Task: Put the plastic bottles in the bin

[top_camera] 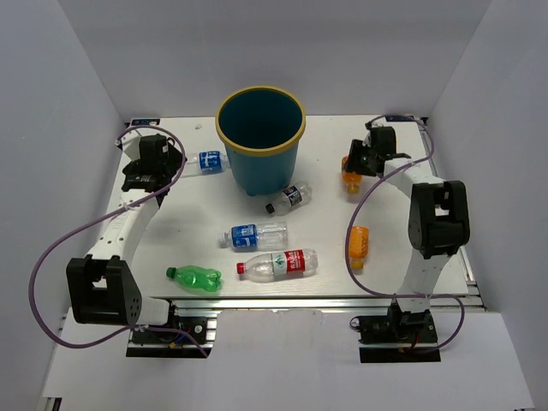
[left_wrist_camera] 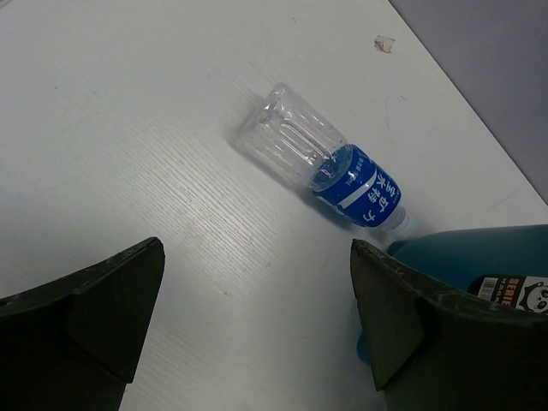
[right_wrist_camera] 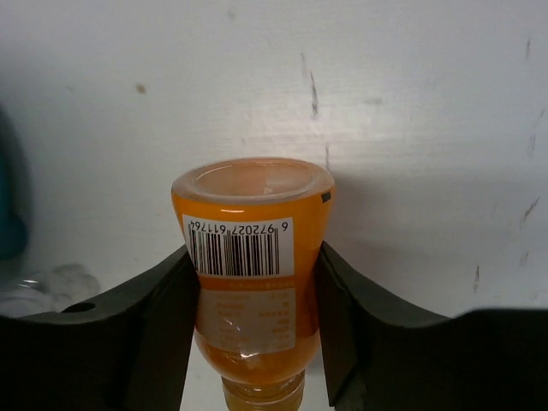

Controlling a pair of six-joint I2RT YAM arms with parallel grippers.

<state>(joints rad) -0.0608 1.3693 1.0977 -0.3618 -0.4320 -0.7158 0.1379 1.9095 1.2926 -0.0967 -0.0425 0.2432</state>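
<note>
My right gripper [top_camera: 355,168] [right_wrist_camera: 254,253] is shut on an orange bottle [top_camera: 351,176] [right_wrist_camera: 250,257] at the back right of the table, with both fingers pressed against its sides. A second orange bottle [top_camera: 359,243] lies nearer the front on the right. The teal bin [top_camera: 265,167] with a yellow rim stands at the back centre. My left gripper [top_camera: 168,163] [left_wrist_camera: 257,257] hangs open over bare table, just short of a clear blue-label bottle [top_camera: 208,161] [left_wrist_camera: 330,163] that lies against the bin [left_wrist_camera: 479,257]. In front of the bin lie a dark-capped bottle [top_camera: 288,199], another blue-label bottle [top_camera: 257,235], a red-label bottle [top_camera: 278,264] and a green bottle [top_camera: 195,276].
White walls close in the table on the left, back and right. Purple cables [top_camera: 51,257] loop from both arms. The arm bases stand at the near edge.
</note>
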